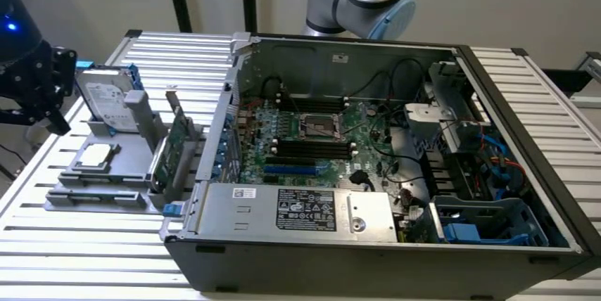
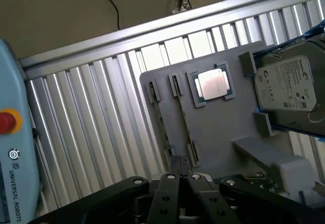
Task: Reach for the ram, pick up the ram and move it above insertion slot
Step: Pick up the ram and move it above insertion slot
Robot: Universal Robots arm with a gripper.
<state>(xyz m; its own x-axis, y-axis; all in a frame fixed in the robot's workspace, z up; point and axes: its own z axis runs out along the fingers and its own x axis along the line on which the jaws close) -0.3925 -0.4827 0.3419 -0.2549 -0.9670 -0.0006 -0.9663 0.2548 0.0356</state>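
The ram (image 2: 163,125) stands on edge as a thin green strip between two clips of the grey holder tray (image 2: 223,127); a second similar strip (image 2: 185,125) sits beside it. In the exterior view the ram (image 1: 98,193) lies along the tray's front. My gripper (image 2: 181,169) hangs above the tray's edge, close to the strips' ends, black fingers (image 2: 170,183) pressed together and holding nothing. In the exterior view the gripper (image 1: 52,114) is at the left, above the tray. The motherboard's black insertion slots (image 1: 314,148) lie inside the open computer case.
On the tray are a silver hard drive (image 2: 289,84) in a blue frame, a processor chip (image 2: 213,84) and a green card with a metal bracket (image 1: 169,150). The case's power supply (image 1: 300,209) is at its front. A teach pendant (image 2: 15,158) rests on the ribbed table (image 2: 91,122).
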